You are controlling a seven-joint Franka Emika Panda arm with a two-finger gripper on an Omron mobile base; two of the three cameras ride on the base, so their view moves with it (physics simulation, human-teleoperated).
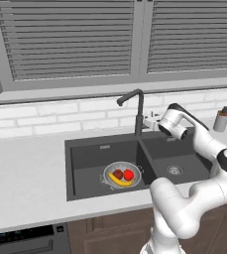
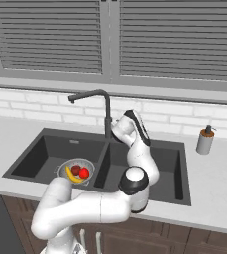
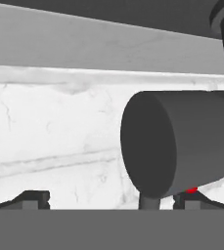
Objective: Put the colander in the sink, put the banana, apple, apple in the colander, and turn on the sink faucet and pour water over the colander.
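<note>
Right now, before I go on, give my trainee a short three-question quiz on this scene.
1. True or false: the colander sits in the left basin of the sink.
2. Which fruit lies in it?
A) banana and two apples
B) three lemons
C) one pear
3. Fill in: the open gripper is beside the base of the ____.

Key: 1 true; 2 A, banana and apples; 3 faucet, with no water running.

The colander [image 1: 121, 174], holding the banana [image 1: 119, 181] and two apples [image 1: 123, 174], is seated in the left basin of the sink [image 1: 85, 158], below the faucet [image 1: 135, 110].
</note>
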